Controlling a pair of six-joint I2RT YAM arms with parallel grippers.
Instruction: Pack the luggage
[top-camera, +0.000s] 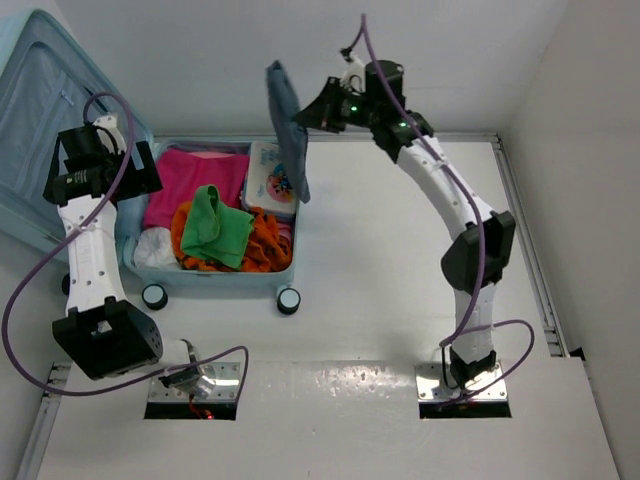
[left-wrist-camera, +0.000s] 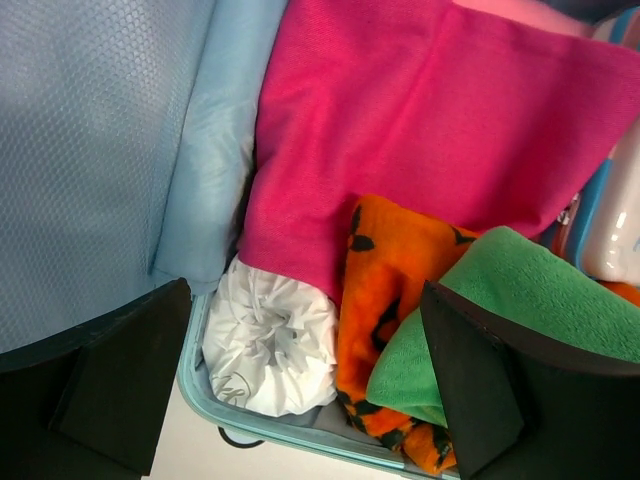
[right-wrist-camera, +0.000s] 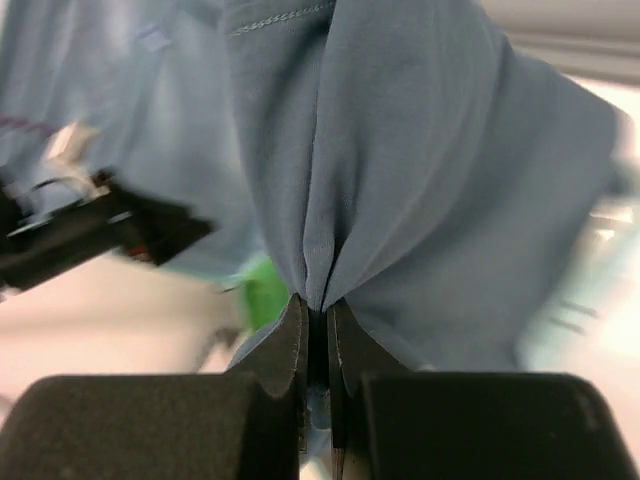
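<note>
Right wrist view: my right gripper (right-wrist-camera: 315, 305) was pinched tight on a grey-blue cloth (right-wrist-camera: 420, 170); left gripper (left-wrist-camera: 300, 385) hung spread wide, holding nothing, over the clothes-filled luggage (top-camera: 215, 280)

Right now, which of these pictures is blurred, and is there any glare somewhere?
Right wrist view: the grey-blue cloth pinched in the right end effector is sharp, but everything behind it is smeared. Top external view: sharp, with a patch of glare on the table between the arm bases. Left wrist view: clear, the luggage evenly lit inside.
</note>
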